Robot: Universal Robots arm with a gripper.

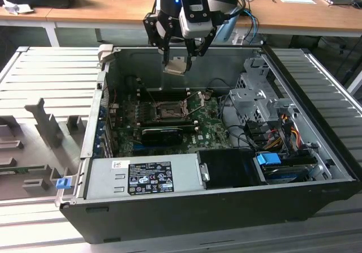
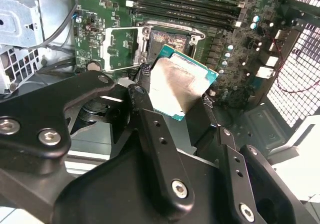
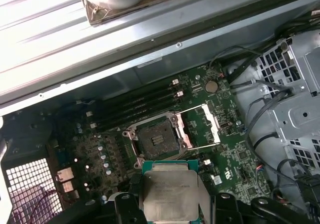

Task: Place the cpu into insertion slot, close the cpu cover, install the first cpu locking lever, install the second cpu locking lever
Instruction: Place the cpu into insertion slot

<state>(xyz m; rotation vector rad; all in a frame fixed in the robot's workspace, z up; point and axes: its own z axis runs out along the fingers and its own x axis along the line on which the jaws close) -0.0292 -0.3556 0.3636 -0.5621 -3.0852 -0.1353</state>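
Clamped in the gripper (image 1: 178,60): the cpu (image 1: 173,68), pinched by two opposite edges between the black fingers (image 2: 150,129), with its pale metal face and green border plain in both wrist views. Held level in mid-air, over the open computer case (image 1: 226,208) and touching nothing but the fingers. Below the gripper and well apart from it: the insertion slot (image 1: 168,110), dark and unfilled inside its silvery rim, on the green motherboard (image 1: 209,131). Just beside the slot, hinged at its edge: the cpu cover (image 3: 214,126), swung open, with bare board visible through its hollow centre. Past the slot on one side, rows of dark memory modules (image 3: 135,108). On the slot's opposite side, lower still from the gripper, a long black card (image 1: 161,133) lying across the board.
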